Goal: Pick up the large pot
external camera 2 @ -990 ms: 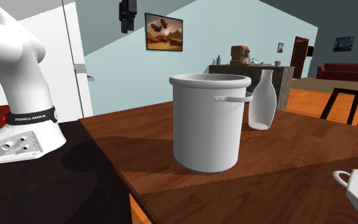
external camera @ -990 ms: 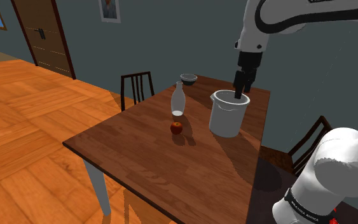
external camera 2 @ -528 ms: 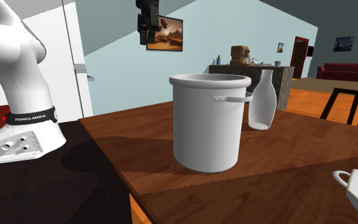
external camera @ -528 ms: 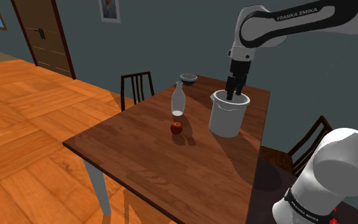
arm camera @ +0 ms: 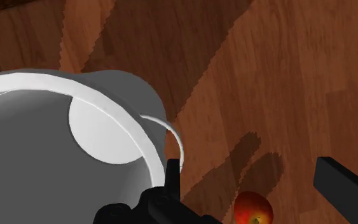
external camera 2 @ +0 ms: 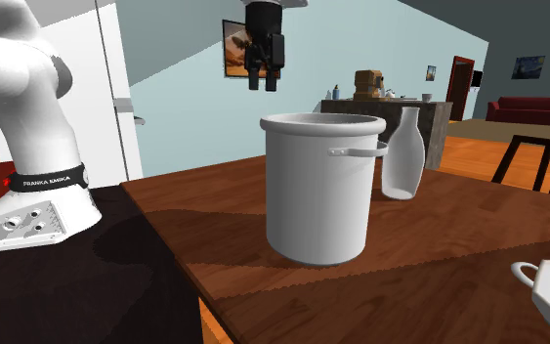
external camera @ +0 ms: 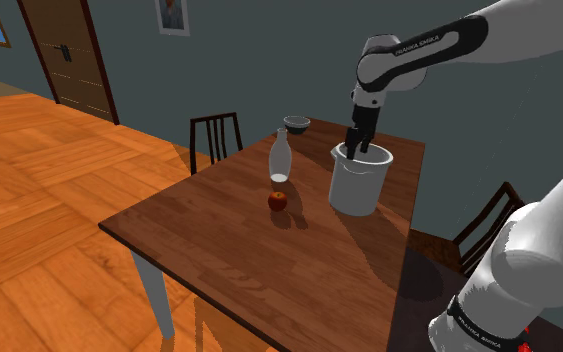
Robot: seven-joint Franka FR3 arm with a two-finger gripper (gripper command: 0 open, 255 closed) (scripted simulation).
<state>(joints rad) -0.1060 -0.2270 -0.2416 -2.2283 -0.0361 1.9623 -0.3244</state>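
Wrist view shows the pincer (arm camera: 246,173) spread apart, hovering above the white pot (arm camera: 44,165).

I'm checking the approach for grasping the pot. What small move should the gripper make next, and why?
Probably a short sideways shift toward the pot, so its rim comes between the fingers before lowering. The gripper hangs open above the pot. In the wrist view the rim sits just outside one finger, while table and apple lie in the gap.
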